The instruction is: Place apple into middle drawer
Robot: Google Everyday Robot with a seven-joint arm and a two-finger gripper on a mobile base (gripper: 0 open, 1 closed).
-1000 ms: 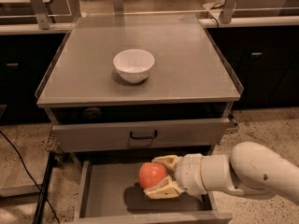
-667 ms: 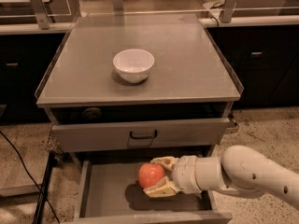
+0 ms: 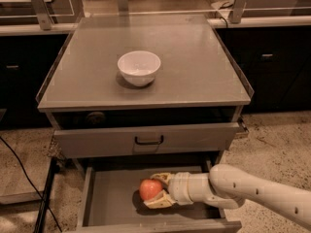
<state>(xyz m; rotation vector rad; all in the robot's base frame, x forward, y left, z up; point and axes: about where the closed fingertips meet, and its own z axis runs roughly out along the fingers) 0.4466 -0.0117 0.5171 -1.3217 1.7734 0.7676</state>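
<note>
The red-orange apple (image 3: 150,189) sits low inside the open middle drawer (image 3: 109,198), a wide shallow grey drawer pulled out below the drawer with the black handle. My gripper (image 3: 154,192) reaches in from the right on a white arm. Its two tan fingers (image 3: 160,178) close around the apple, one on its far side and one on its near side. The apple is at or just above the drawer floor; I cannot tell if it touches.
A white bowl (image 3: 139,67) stands on the grey cabinet top (image 3: 194,57). The grey drawer above (image 3: 146,140) with a small black handle is slightly pulled out. A black cable (image 3: 24,178) runs over the floor at left. Dark cabinets stand behind.
My arm has stretched further into the drawer and sunk a lot, carrying the apple much lower. The bowl and drawers have not moved.
</note>
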